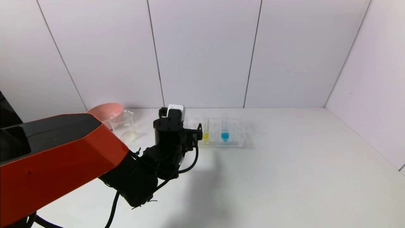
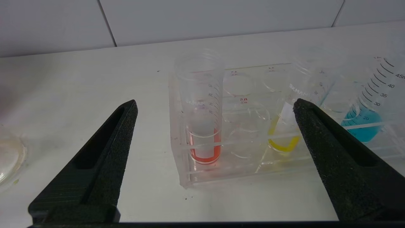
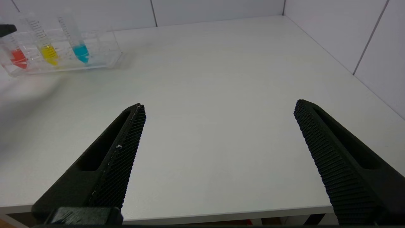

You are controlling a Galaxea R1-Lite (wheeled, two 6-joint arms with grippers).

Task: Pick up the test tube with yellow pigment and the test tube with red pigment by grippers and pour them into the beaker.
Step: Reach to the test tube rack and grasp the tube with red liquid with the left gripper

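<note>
Blue-tipped tube (image 2: 376,95): 45, 40, 35, 30

Head view: left end effector (image 1: 193,134) hides red-pigment test tube (image 2: 202,126) and rack's (image 1: 235,142) 9 o'clock end. Right end effector (image 3: 218,109) absent there. Left wrist view: beaker (image 2: 9,158) cut by frame edge.

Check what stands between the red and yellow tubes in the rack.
Left wrist view: only empty rack holes separate the red tube from the yellow tube; no tube stands there.
</note>
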